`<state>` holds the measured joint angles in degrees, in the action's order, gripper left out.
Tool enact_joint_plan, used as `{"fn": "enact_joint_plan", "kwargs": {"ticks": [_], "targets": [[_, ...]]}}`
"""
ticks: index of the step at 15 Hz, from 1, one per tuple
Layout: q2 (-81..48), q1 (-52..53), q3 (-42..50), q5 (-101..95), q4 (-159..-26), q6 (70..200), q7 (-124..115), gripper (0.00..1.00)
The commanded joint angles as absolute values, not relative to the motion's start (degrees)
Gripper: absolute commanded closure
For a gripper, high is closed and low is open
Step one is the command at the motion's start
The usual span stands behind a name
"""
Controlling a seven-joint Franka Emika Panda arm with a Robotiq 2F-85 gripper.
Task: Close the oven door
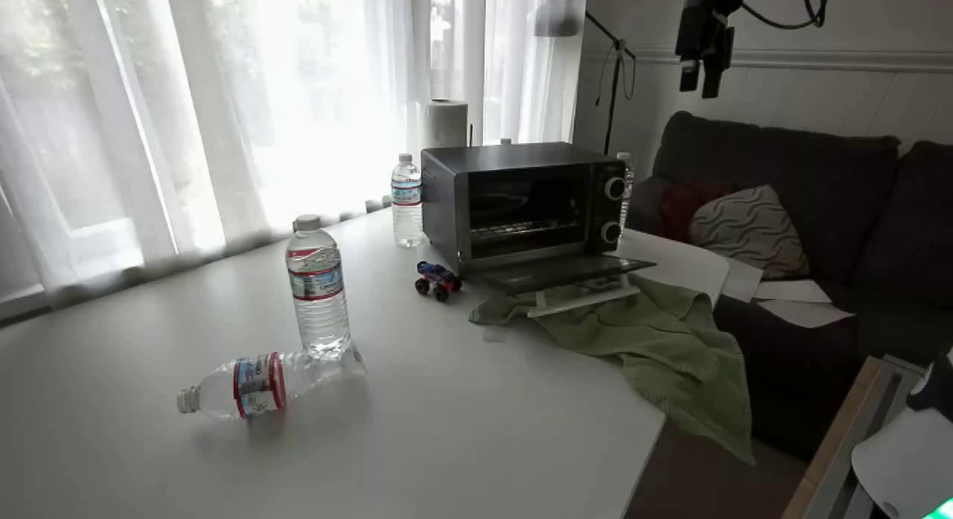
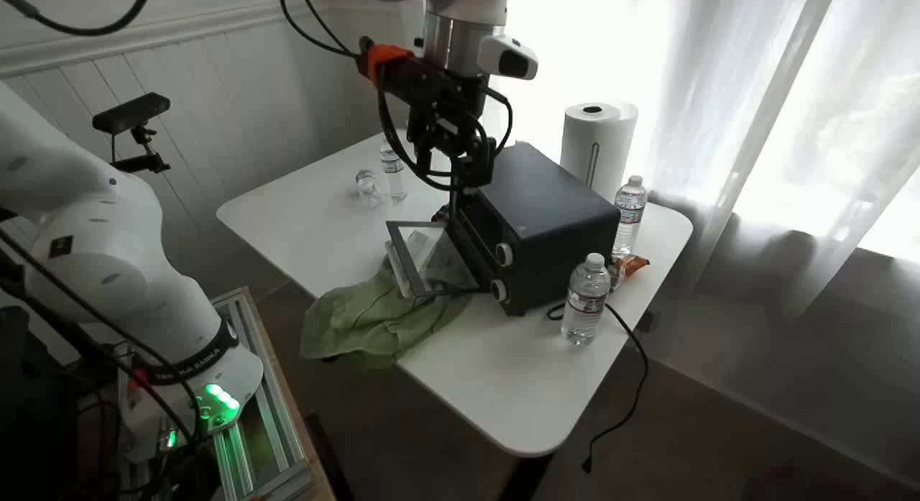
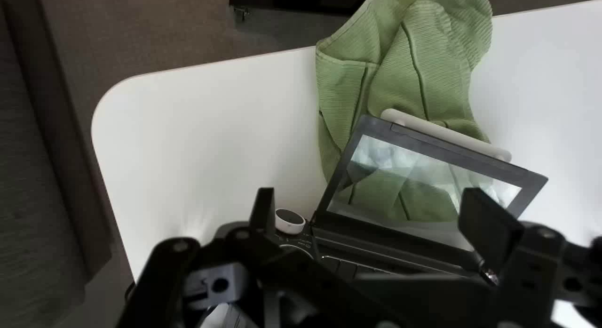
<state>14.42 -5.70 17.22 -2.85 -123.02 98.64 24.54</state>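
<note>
The dark grey oven (image 1: 441, 206) stands on the white table, also seen in an exterior view (image 2: 550, 192). Its oven door (image 1: 569, 272) is dropped open, roughly flat. Its glass and frame show in an exterior view (image 2: 440, 260) and in the wrist view (image 3: 414, 182). The light handle bar (image 3: 444, 132) is at its outer edge, over a green towel. My gripper (image 1: 700, 80) is raised well above table height, apart from the oven; it also shows in an exterior view (image 2: 456, 188). In the wrist view its fingers (image 3: 369, 200) are wide apart with nothing between them.
The green towel (image 1: 677, 340) lies under the door and hangs off the table edge. A toy truck (image 1: 438, 281) sits beside the oven. Water bottles stand near the oven (image 2: 586, 300) and farther along the table (image 1: 316, 288); another bottle (image 1: 257, 385) lies down. A paper towel roll (image 2: 593, 145) stands behind.
</note>
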Motion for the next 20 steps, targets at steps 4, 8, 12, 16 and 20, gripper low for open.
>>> {"fn": "enact_joint_plan", "kwargs": {"ticks": [4,8,12,16,20], "targets": [[14.3,-6.9,16.1,-2.6,-122.9,98.5,24.8,0.0],[15.1,-6.5,15.1,-3.0,-123.9,99.0,23.3,0.0],[17.8,-5.0,10.6,-3.1,-130.3,101.0,17.8,0.0],[20.8,-4.4,7.2,-1.9,-138.4,105.0,11.0,0.0],[26.1,-4.3,5.0,1.9,-149.0,113.5,0.8,0.0]]}}
